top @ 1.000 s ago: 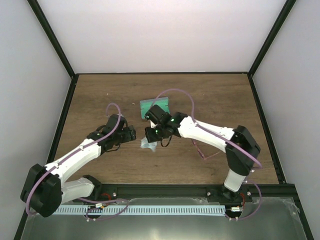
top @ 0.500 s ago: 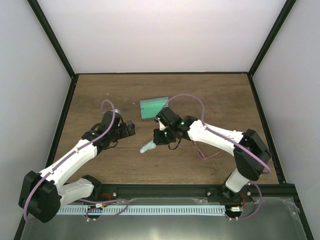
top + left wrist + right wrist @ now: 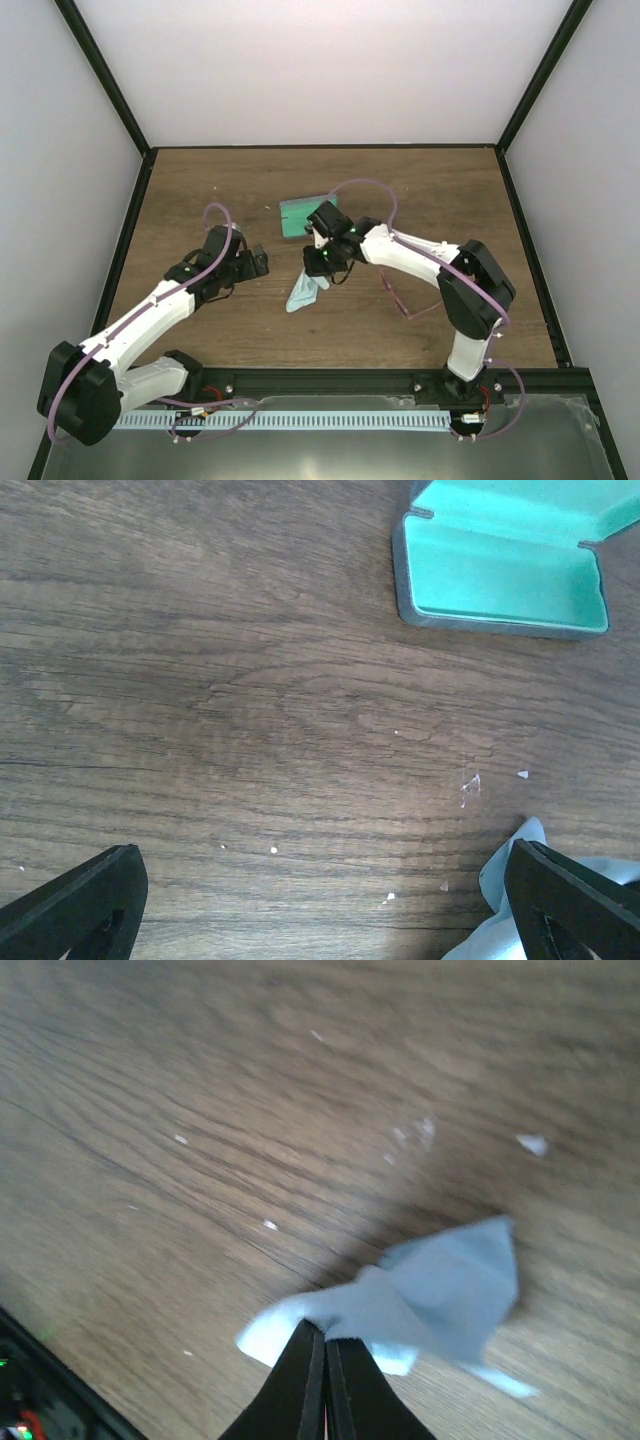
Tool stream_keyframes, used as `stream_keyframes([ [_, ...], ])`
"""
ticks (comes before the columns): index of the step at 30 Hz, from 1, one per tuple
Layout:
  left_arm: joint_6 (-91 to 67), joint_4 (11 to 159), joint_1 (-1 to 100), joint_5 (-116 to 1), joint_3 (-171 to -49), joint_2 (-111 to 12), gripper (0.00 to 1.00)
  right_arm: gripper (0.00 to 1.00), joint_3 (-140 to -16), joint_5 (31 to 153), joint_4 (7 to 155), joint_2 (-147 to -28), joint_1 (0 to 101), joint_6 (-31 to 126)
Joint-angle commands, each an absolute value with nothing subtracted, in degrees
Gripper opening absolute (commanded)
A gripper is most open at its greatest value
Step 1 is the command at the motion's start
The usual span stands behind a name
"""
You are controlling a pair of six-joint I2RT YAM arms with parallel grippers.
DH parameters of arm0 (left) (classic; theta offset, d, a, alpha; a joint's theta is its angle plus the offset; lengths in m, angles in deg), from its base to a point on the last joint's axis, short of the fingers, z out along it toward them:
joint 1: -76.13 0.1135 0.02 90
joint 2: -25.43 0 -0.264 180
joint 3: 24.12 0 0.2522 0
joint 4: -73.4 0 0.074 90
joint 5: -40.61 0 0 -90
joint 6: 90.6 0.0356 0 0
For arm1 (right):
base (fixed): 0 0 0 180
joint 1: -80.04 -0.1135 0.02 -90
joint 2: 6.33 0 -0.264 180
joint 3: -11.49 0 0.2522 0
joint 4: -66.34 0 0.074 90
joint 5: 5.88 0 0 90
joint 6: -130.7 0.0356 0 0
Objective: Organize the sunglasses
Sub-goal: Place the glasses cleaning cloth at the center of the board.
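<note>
The sunglasses [image 3: 402, 305] are a thin pink wire frame lying on the table just in front of my right forearm, partly hidden by it. The grey-blue case [image 3: 303, 215] lies open with its green inside up; it also shows in the left wrist view [image 3: 505, 570]. My right gripper [image 3: 319, 262] is shut on the light-blue cloth [image 3: 300, 294], which hangs from it just in front of the case. In the right wrist view the shut gripper [image 3: 325, 1345] pinches the cloth [image 3: 445, 1290] above the wood. My left gripper [image 3: 256, 262] is open and empty, left of the cloth.
In the left wrist view the open gripper [image 3: 320, 865] hovers over bare wood, with the cloth's edge [image 3: 494, 910] by the right finger. Small white specks dot the wood. Black frame rails border the table [image 3: 200, 190] on the left, right and back.
My right gripper has shifted back and forth slightly near the case with the cloth pinched; the cloth now hangs longer beneath it. My left gripper has risen a little.
</note>
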State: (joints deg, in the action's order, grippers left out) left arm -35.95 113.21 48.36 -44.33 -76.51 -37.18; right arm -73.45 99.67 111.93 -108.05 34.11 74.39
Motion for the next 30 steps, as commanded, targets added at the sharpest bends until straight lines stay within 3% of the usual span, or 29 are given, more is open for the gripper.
stream_keyframes([
  [1, -35.7, 114.1, 48.6, -43.4, -76.2, -36.3, 1.00, 0.01, -83.9, 102.3, 114.5, -109.3, 34.1, 72.2],
  [7, -36.1, 113.4, 48.8, -43.0, -77.3, -37.3, 0.99, 0.01, -89.9, 105.5, 115.7, -109.8, 34.1, 71.9],
  [21, -35.8, 111.1, 48.8, -44.2, -77.5, -41.8, 0.99, 0.03, -54.9, 105.5, 105.3, -99.9, 34.1, 76.6],
  [23, -35.7, 110.8, 48.8, -44.5, -77.9, -42.5, 0.99, 0.08, -53.5, 105.5, 104.9, -99.8, 34.1, 76.6],
  [26, -35.5, 110.3, 48.9, -45.1, -78.4, -43.8, 0.99, 0.28, -54.4, 104.5, 106.3, -99.5, 34.1, 76.1],
  [30, -34.9, 109.2, 48.8, -46.8, -79.0, -45.3, 0.99, 0.29, -59.3, 97.8, 111.0, -97.6, 34.1, 75.3],
])
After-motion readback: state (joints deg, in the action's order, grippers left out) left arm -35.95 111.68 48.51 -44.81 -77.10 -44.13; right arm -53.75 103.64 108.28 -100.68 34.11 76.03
